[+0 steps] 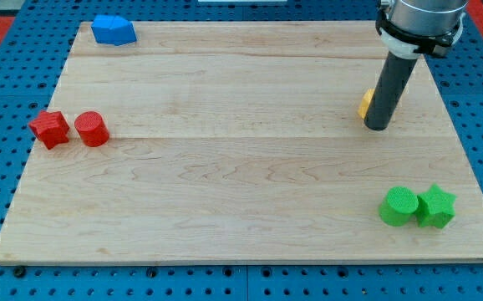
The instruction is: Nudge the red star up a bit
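Observation:
The red star [50,128] lies near the board's left edge, touching or nearly touching a red cylinder [92,129] on its right. My tip [376,127] rests on the board at the right, far from the red star. It stands right against a yellow block [365,103], which the rod mostly hides, so I cannot tell its shape.
A blue block [113,30] sits at the top left corner. A green cylinder [399,206] and a green star [436,206] sit side by side at the bottom right. The wooden board [241,184] lies on a blue pegboard table.

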Available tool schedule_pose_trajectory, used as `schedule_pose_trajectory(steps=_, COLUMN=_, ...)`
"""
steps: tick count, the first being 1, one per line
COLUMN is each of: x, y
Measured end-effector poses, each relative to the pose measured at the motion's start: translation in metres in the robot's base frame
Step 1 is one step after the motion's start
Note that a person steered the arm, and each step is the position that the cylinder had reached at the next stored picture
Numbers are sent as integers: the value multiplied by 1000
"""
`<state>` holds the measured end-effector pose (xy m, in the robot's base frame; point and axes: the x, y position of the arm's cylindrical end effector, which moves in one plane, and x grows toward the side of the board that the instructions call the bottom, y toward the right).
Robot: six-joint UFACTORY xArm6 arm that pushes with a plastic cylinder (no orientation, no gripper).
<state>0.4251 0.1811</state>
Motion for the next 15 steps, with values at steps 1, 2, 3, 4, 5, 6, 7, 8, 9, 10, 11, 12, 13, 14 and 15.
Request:
schedule_pose_trajectory(steps=1, x=0, y=-47)
schedule_pose_trajectory(steps=2, x=-19, y=-77)
schedule_pose_trajectory(steps=3, x=-32, y=-43)
schedule_pose_trajectory(steps=4, x=-32, y=-1)
schedule_pose_trajectory(steps=5, x=-27, y=-7)
schedule_pose_trajectory(steps=6, x=-4, y=-62)
schedule_pose_trajectory(steps=7, x=-1, y=-126)
schedule_pose_trajectory(steps=8, x=-1, y=-148)
schedule_pose_trajectory(steps=9, x=-1, y=-148)
schedule_pose_trajectory(steps=10, x=22, y=-184)
schedule_pose_trajectory(steps=11, x=30, y=-210)
schedule_pose_trajectory(steps=12, x=30, y=-214)
schedule_pose_trajectory(steps=13, x=30, y=-214)
schedule_pose_trajectory(steps=14, x=30, y=-213)
schedule_pose_trajectory(steps=15, x=63, y=-259)
